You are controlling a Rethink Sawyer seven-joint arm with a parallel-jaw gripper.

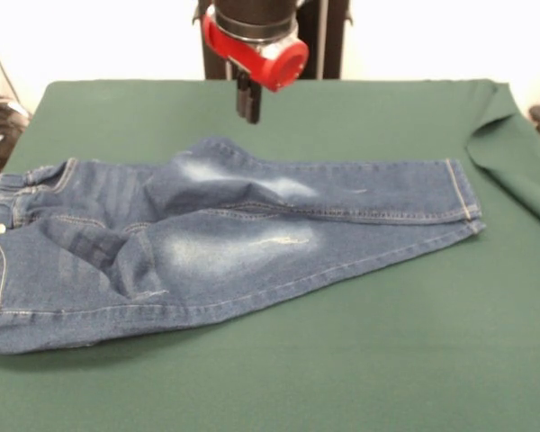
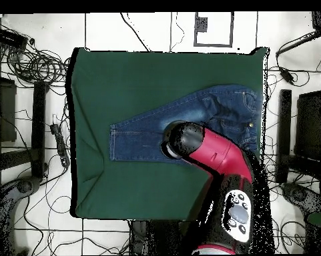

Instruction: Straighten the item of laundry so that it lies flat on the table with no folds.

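The surface point(image 1: 405, 360) under me is a wide spread of plain dark green cloth, far bigger than anything on it, and one corner of the cloth is turned up in a loose fold point(image 1: 513, 148) beyond the cuffs.

The jeans point(image 1: 207, 252) lie across the middle of this surface, nothing else on the cloth with them. They are blue denim with tan stitching and faded whitish patches on the thighs. The waistband point(image 1: 0, 225) reaches the edge of the surface, and small metal buttons show there. From the waist the two legs run together toward the hemmed cuffs point(image 1: 463, 202), one leg lying partly over the other. The cloth is not flat: a raised ridge stands up at the crotch and upper thigh, just below my pincer, with creases running out from it toward the waist, and the seat part is bunched and folded on itself.

In the overhead view my red arm point(image 2: 219, 157) reaches over the jeans point(image 2: 139, 137) and hides their middle.

My pincer point(image 1: 248, 99) hangs above the far edge of the jeans, over the raised ridge, clear of the denim and touching nothing. Its dark tips look pressed together, with no gap that I can make out between them and nothing in them.
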